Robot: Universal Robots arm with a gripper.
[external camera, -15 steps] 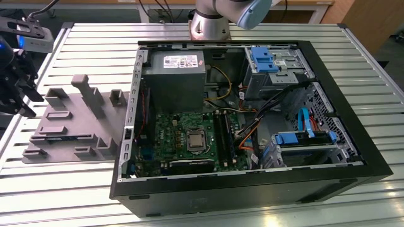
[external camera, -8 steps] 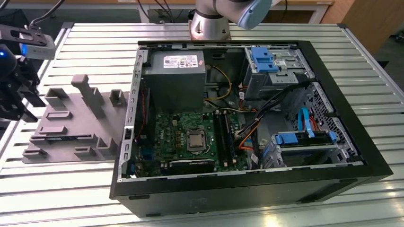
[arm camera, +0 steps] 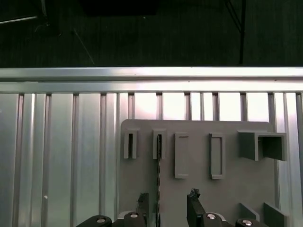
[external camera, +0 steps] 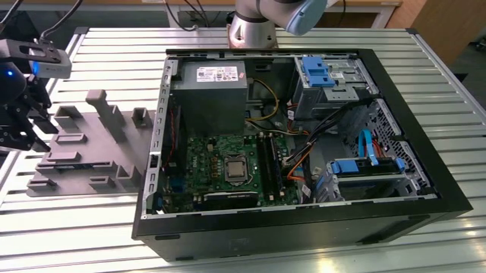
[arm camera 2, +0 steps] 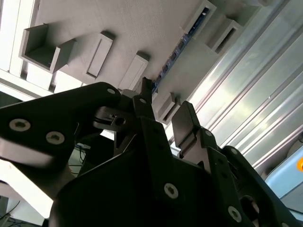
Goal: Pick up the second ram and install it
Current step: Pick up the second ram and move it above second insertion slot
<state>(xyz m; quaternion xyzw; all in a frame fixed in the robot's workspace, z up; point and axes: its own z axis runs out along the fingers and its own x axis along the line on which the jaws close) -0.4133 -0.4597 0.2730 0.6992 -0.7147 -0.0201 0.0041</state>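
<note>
the second ram [arm camera: 158, 184], a thin dark green-blue circuit-board stick, stands on edge in a narrow groove of the grey moulded plastic holder [arm camera: 236, 189]. one of its ends is tucked into a small raised pocket. in the second wrist view it shows as a dark, bluish strip [arm camera 2: 179, 47] running across the holder [arm camera 2: 94, 19] towards the fingers.

the black gripper [arm camera: 168, 195] hangs over the near end of that strip with its two fingers spread apart and nothing clamped. in the first wrist view the stick's line passes between them, closer to one finger [arm camera: 143, 201] than to the other. whether either finger touches it cannot be told.

in the exterior view the gripper [external camera: 27, 128] is at the far left edge, beside the holder [external camera: 76, 148], which lies flat on the silvery ribbed metal table [external camera: 91, 227].

to the exterior view's right of the holder, just beside it, the black open computer tower case [external camera: 304, 233] lies on its side. inside it are a green motherboard [external camera: 205, 159] with long black slots [external camera: 266, 165], a grey metal power supply box [external camera: 209, 96] at the far side, and blue plastic drive brackets [external camera: 315, 71].
</note>
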